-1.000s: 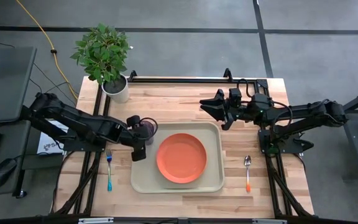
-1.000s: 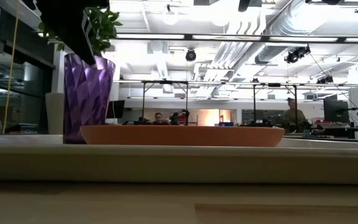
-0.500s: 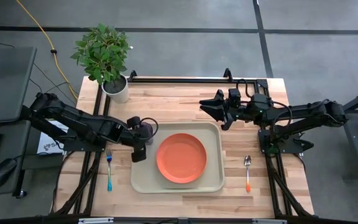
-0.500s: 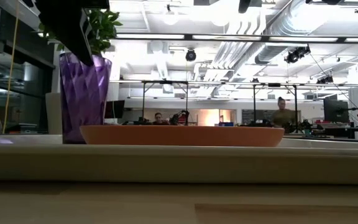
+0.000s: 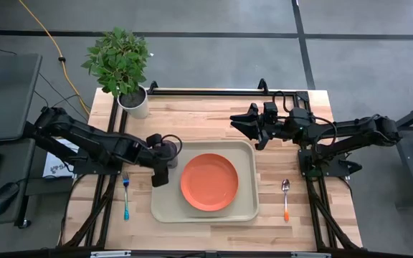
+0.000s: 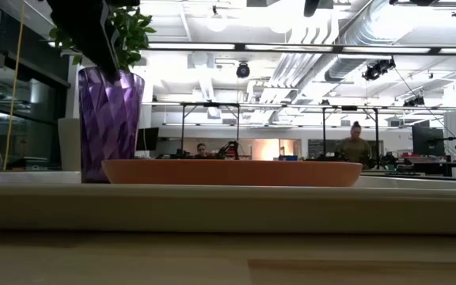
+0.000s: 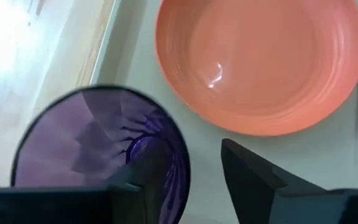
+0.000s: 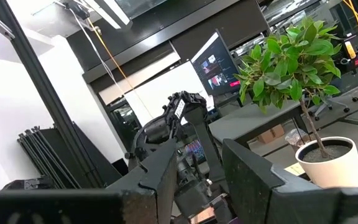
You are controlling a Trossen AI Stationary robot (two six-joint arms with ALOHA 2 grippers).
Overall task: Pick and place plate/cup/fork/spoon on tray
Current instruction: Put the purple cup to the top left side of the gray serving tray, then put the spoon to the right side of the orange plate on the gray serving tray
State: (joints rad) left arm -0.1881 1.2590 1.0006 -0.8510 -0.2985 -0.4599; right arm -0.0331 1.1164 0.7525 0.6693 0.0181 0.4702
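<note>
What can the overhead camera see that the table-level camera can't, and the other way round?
Only the overhead view shows the fork, the spoon, the right claw waiting above the table and the whole tray. Only the table-level view shows the room behind, with people far off. Both show the orange plate, the purple cup just released by the left claw, and the potted plant.

plate (image 7: 263, 59) edge cropped, cup (image 6: 109, 123) base hidden

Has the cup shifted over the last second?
Yes. In the low view the cup has edged slightly away from the plate.
</note>
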